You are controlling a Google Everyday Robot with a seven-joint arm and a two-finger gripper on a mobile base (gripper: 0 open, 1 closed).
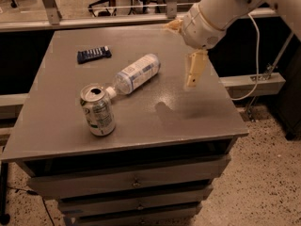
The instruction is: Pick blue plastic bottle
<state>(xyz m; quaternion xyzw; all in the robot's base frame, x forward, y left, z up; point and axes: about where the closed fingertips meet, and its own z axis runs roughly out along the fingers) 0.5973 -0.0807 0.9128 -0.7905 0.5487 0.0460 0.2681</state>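
Note:
The blue plastic bottle (136,73) lies on its side near the middle of the grey table (202,121). It is clear, with a pale blue-and-white label, and its white cap points front-left, close to the can. My gripper (179,55) hangs above the table's right part, to the right of the bottle and apart from it. Its pale fingers (194,69) are spread open and hold nothing.
A green-white soda can (98,109) stands upright at the front left, just by the bottle's cap. A flat dark-blue pack (94,54) lies at the back left. Drawers (131,180) sit under the tabletop. A rail (94,21) and a cable (256,55) run behind and to the right.

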